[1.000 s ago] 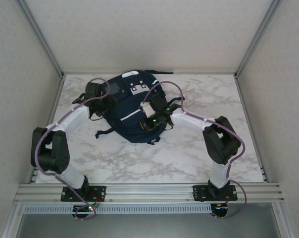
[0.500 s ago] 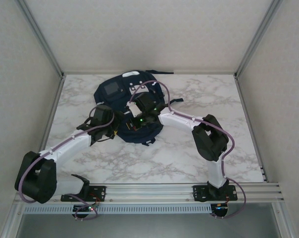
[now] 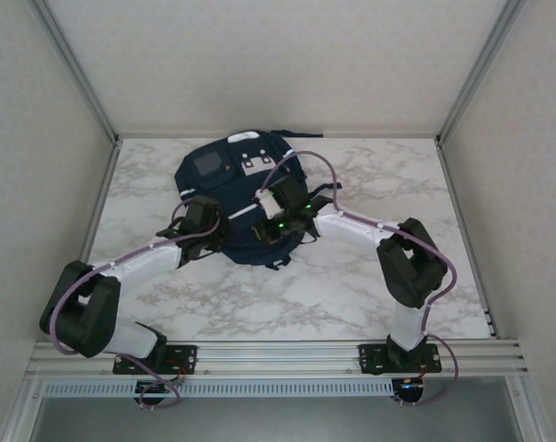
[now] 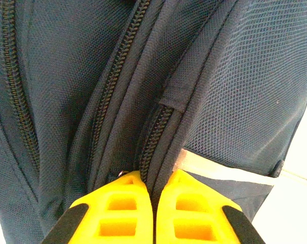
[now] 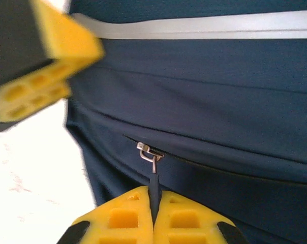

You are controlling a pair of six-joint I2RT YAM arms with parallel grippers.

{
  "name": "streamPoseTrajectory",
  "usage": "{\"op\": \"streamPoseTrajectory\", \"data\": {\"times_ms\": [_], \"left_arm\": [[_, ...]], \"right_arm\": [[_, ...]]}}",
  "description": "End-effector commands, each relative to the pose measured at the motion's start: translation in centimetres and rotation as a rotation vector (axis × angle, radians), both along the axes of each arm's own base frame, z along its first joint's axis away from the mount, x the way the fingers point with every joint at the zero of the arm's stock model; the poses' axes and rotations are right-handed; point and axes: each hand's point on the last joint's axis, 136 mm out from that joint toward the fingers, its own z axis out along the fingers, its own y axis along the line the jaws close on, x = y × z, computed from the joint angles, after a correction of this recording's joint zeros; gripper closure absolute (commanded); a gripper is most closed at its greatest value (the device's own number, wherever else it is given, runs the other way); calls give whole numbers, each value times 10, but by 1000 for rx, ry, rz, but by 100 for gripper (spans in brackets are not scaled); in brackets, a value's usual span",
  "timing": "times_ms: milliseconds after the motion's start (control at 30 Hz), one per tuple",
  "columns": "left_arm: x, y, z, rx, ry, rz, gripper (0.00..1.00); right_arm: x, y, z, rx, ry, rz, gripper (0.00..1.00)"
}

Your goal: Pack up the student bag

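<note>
The student bag, dark navy with a grey patch and white stripes, lies at the back middle of the marble table. My left gripper is at the bag's near left edge. In the left wrist view its yellow fingers are shut on a fold of the bag with a zipper track running between them. My right gripper is at the bag's near side, shut on the dark zipper pull below its metal slider. One finger of the left gripper shows at the upper left of the right wrist view.
The marble table stretches right of and in front of the bag. Aluminium frame posts and white walls close in the back and both sides. A dark strap trails from the bag's far edge.
My left gripper has swung in from beside the bag and closed on its near left edge. The bag has shifted and bunched. The right gripper has kept its hold on the pull.
</note>
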Motion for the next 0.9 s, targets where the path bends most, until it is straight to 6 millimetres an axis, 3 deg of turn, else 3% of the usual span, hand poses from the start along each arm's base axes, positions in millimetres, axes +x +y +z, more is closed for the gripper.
{"op": "streamPoseTrajectory", "data": {"times_ms": [0, 133, 300, 367, 433, 533, 567, 600, 633, 667, 733, 867], "left_arm": [[-10, 35, -4, 92, -5, 74, 100], [-27, 55, -9, 127, 28, 58, 100], [-27, 92, -2, 200, 54, 28, 100], [-18, 111, 5, 239, 46, 31, 100], [-7, 127, 12, 273, 54, 30, 100], [6, 132, 24, 278, 50, 23, 100], [9, 129, 29, 269, 39, 18, 95], [10, 125, 33, 254, 32, 18, 78], [8, 121, 36, 233, 29, 27, 49], [6, 116, 38, 212, 24, 31, 37], [-1, 103, 44, 146, 15, 48, 25], [-16, 77, 59, 57, -31, 95, 16]], "right_arm": [[19, -63, -6, -120, -17, -98, 100], [40, -98, -7, -183, -52, -150, 100], [67, -132, -12, -232, -63, -223, 100], [68, -128, -10, -203, -52, -213, 100], [62, -109, -3, -109, -22, -167, 100], [53, -78, 1, -5, 16, -96, 100], [49, -68, 0, 12, 26, -73, 100], [45, -57, 0, 28, 33, -47, 100], [40, -45, -1, 38, 38, -20, 100], [38, -36, -1, 46, 37, -1, 100], [33, -20, -5, 51, 41, 32, 100], [30, 1, -7, 60, 45, 72, 100]]}}
